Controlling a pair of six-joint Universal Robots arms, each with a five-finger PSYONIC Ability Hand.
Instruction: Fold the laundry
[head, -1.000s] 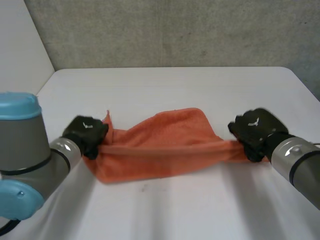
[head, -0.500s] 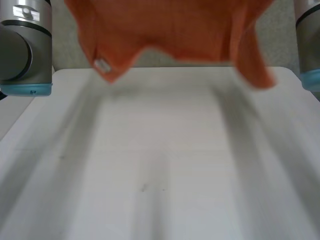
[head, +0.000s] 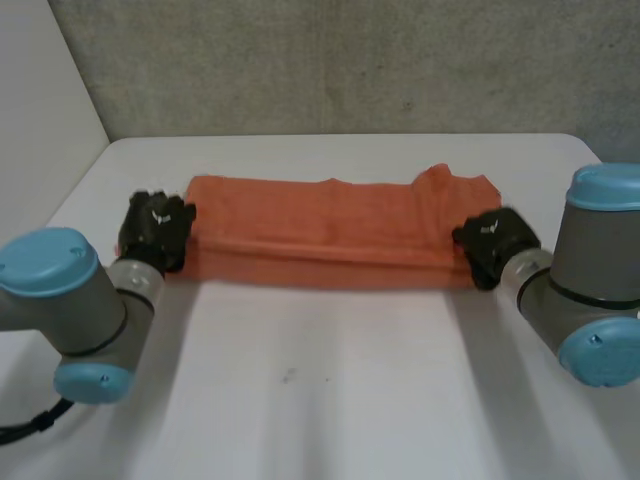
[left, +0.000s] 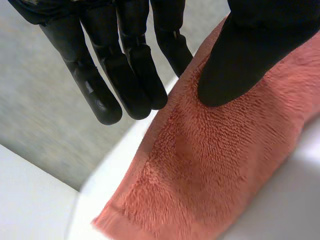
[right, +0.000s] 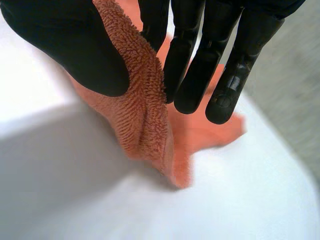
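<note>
Now the orange towel (head: 320, 225) lies as a long, narrow band across the middle of the frame on the smooth white table (head: 330, 390). Its terry pile is fuzzy, with one lengthwise ridge near the front edge. Half a second ago it hung lifted at the top of the frame. The left hand (head: 155, 230), at the band's left end, nips the cloth's edge between thumb and straight fingers. The right hand (head: 492, 248), at the right end, pinches a raised fold likewise.

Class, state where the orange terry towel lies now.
In the head view the orange terry towel lies stretched across the white table, between the left hand and the right hand, each pinching one end.
</note>
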